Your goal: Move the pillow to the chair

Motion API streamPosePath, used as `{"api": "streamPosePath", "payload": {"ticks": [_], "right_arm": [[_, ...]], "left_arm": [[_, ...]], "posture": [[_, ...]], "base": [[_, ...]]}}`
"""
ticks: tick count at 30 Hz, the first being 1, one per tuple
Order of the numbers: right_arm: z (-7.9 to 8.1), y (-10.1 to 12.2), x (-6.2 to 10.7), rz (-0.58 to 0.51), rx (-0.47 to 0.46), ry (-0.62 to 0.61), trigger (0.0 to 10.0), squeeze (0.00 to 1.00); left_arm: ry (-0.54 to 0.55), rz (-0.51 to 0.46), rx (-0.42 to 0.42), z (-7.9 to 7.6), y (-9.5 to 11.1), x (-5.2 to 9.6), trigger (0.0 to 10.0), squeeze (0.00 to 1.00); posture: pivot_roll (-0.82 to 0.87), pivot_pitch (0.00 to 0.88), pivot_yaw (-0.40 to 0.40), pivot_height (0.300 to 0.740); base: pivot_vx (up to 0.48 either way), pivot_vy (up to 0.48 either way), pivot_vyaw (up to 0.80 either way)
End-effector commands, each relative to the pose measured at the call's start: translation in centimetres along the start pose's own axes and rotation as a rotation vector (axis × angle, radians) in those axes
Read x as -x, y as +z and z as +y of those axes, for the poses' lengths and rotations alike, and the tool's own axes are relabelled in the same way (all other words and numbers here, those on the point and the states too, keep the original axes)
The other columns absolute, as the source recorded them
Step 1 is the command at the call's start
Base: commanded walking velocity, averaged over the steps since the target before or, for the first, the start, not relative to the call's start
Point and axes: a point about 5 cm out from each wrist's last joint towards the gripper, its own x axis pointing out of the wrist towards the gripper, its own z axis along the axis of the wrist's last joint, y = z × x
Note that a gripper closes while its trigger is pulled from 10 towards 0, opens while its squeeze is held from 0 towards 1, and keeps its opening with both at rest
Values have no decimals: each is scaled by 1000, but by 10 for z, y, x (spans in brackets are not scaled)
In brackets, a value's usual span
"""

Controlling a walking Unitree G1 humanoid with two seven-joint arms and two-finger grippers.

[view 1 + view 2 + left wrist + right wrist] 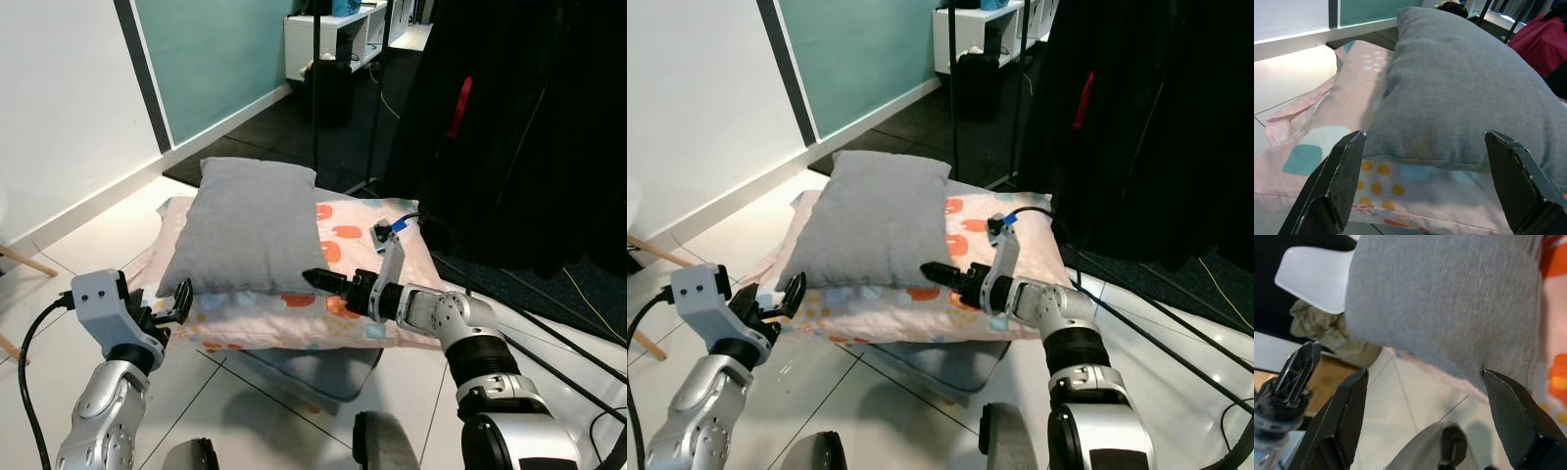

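Floor: pale glossy tiles (pixel 245 411); white wall with teal panel (pixel 211 54), upper left; black curtain (pixel 529 117), upper right.

Grey pillow (pixel 250 230), frame centre, lies on a patterned pink cushion (pixel 358 240).

Left gripper (pixel 176 305), fingers apart, at the pillow's lower-left corner.

Right gripper (pixel 323 281), fingers apart, at its lower-right edge.

A pink patterned cushion (pixel 353 230) with orange and teal spots lies on a dark grey padded seat raised above the white tiled floor (pixel 88 240). Black clothing (pixel 529 127) hangs to the right, a red strip (pixel 460 108) among it. A white shelf unit (pixel 338 34) stands by the teal wall panel (pixel 211 54).
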Motion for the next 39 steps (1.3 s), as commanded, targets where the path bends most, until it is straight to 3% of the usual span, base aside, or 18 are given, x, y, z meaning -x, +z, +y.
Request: {"api": "streamPosePath", "payload": {"ticks": [1,12,13,30,36,39], "right_arm": [[4,0,-1,20,-6,25,10000,0],[6,-9,3,114,-55,65,10000,0],[8,-9,4,122,-60,80,0,0],[12,-2,10,96,-60,143,0,0],[20,10,14,9,-6,217,0,0],[32,18,18,-53,55,305,0,0]], "left_arm": [[15,10,17,2,-4,3,10000,0],[8,13,11,3,-3,2,10000,0],[7,13,9,3,-3,2,10000,0],[5,16,13,1,-5,2,10000,0],[6,17,16,1,-5,2,10000,0],[5,16,18,0,-5,2,10000,0]], "posture": [[-97,66,-53,545],[-95,59,-45,545],[-95,59,-45,545],[-99,58,-49,545],[-100,57,-49,545],[-101,55,-49,545]], "base": [[0,0,0],[0,0,0],[0,0,0],[0,0,0],[0,0,0],[0,0,0]]}}
